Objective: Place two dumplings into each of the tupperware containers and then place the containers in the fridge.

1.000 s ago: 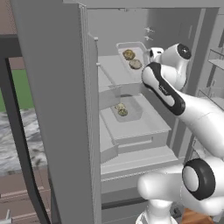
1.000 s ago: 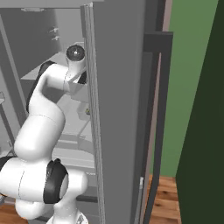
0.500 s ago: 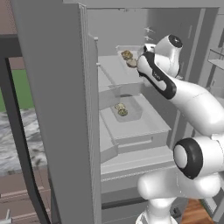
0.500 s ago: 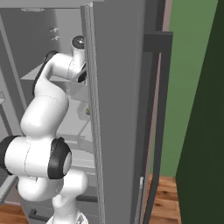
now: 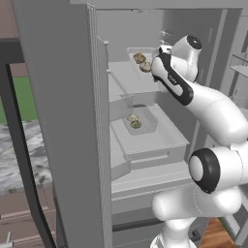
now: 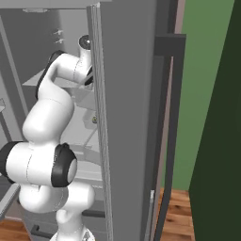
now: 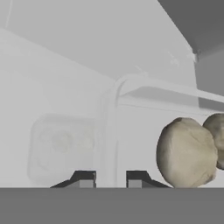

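1. Inside the open fridge point(image 5: 193, 97), the white arm reaches up to the top shelf, its wrist at about 1 o'clock in the left base view.
2. The gripper point(image 7: 109, 178) stands nearly closed around the thin rim of the upper container point(image 5: 133, 52), the rim running up between the two dark fingertips point(image 7: 84, 178) in the hand view.
3. Two dumplings point(image 5: 142, 62) lie in that tub; in the hand view they sit at 4 o'clock, touching each other, just beside the right fingertip.
4. A second container point(image 5: 150, 122) rests on the shelf below, near the centre of the left base view, with its own pair of dumplings point(image 5: 133, 121) at its 9 o'clock side.
5. In the right base view the arm bends behind the fridge door edge point(image 6: 96, 117), at 10 o'clock.
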